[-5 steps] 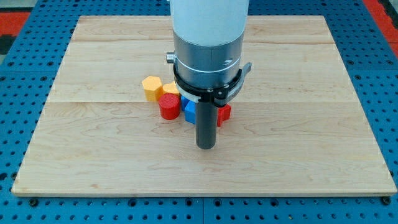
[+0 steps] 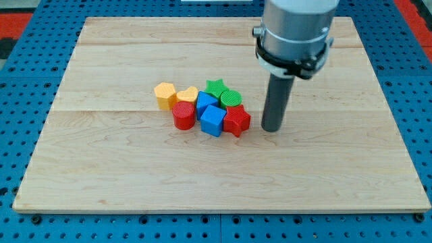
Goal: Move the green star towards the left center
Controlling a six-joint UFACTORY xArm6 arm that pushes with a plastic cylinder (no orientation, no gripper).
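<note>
The tip (image 2: 273, 128) rests on the wooden board (image 2: 101, 169), touching no block, just right of the red star (image 2: 236, 121). The green star (image 2: 215, 88) sits up-left of the tip, at the cluster's top edge, beside a green round block (image 2: 231, 98), with a blue cube (image 2: 212, 121) left of the red star.

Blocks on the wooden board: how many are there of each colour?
Yellow: 2, a hexagon-like block and a heart.
Red: 2, a round block and a star.
Blue: 2, and.
Green: 2, a star and a rounded block.
Total: 8.
</note>
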